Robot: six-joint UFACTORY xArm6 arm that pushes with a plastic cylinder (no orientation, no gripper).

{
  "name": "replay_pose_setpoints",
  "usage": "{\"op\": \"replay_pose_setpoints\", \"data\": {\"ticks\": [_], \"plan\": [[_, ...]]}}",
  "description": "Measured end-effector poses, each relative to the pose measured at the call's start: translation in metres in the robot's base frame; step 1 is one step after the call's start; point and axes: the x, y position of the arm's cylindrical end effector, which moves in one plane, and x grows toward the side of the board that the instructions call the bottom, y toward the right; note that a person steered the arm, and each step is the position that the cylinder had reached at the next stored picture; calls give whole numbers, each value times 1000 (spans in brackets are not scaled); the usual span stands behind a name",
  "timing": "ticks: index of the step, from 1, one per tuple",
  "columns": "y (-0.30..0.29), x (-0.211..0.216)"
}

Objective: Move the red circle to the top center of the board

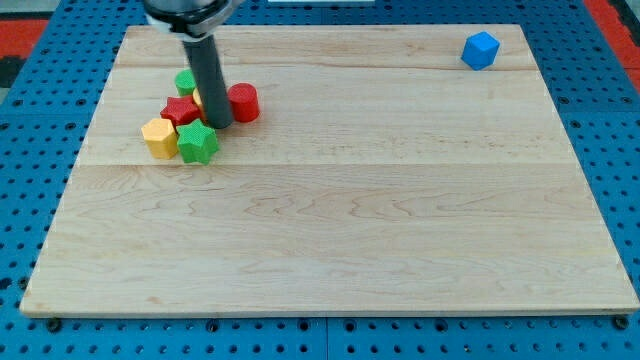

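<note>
The red circle (243,102) stands on the wooden board (330,200) at the upper left, on the right side of a cluster of blocks. My tip (218,125) is down on the board just left of the red circle, touching or nearly touching it. The rod hides part of the cluster. In the cluster are a green circle (185,81) at the top, a red star (181,110), a yellow hexagon (159,137), and a green star (197,143) just below left of the tip. A sliver of a yellow block (197,99) shows behind the rod.
A blue cube (480,50) stands alone near the board's top right corner. The board lies on a blue perforated table (30,150).
</note>
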Motion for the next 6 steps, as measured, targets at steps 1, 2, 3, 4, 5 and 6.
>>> {"op": "replay_pose_setpoints", "data": {"ticks": [1,2,3,4,5,6], "plan": [[61,-18],[91,-78],[113,-33],[50,-13],[24,-42],[29,-85]]}}
